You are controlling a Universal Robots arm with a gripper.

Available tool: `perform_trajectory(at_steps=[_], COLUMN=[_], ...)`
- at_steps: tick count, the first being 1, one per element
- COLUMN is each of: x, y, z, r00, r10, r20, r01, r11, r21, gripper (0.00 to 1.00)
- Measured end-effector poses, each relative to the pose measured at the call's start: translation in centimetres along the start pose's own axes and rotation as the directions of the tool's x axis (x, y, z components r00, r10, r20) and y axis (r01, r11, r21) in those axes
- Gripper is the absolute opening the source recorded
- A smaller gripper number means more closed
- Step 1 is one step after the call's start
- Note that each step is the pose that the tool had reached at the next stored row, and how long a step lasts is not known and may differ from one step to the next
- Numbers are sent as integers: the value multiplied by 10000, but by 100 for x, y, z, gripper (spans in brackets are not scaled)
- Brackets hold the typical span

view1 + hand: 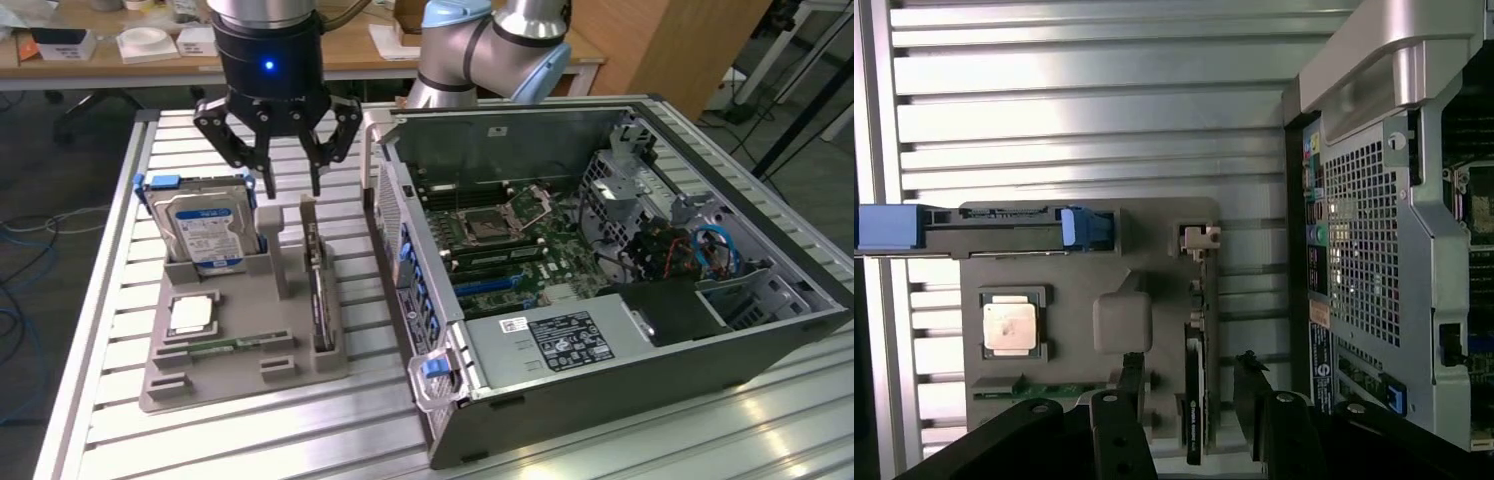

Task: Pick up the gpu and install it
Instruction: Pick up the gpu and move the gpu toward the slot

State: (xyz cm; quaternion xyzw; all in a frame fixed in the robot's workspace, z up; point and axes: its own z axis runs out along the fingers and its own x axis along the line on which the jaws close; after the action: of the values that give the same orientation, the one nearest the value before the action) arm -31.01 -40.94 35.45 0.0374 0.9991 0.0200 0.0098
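Note:
The gpu [319,290] stands on its long edge in a slot of the grey tray [240,375], a thin dark card with a silvery bracket at its far end. My gripper [292,188] hangs open just above that far end. In the wrist view the gpu [1195,400] shows edge-on, and the gripper [1191,378] has one dark finger [1131,375] on each side of it, apart from the card. The open computer case [601,270] lies on its side at the exterior view's right, motherboard slots exposed.
A silver hard drive [204,230] with blue rails stands upright in the tray beside the gpu. A processor chip [194,315] and a green memory stick [234,345] lie in the tray's front part. The case wall [1364,230] is close to the tray.

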Motion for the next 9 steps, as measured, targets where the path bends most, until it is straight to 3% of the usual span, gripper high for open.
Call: perform_trajectory(at_steps=[9], x=[-13], y=[-8], z=[1], r00=[10000], r10=[0], r20=[1], r01=[0], r11=[10000], r21=[3], gripper=[49])
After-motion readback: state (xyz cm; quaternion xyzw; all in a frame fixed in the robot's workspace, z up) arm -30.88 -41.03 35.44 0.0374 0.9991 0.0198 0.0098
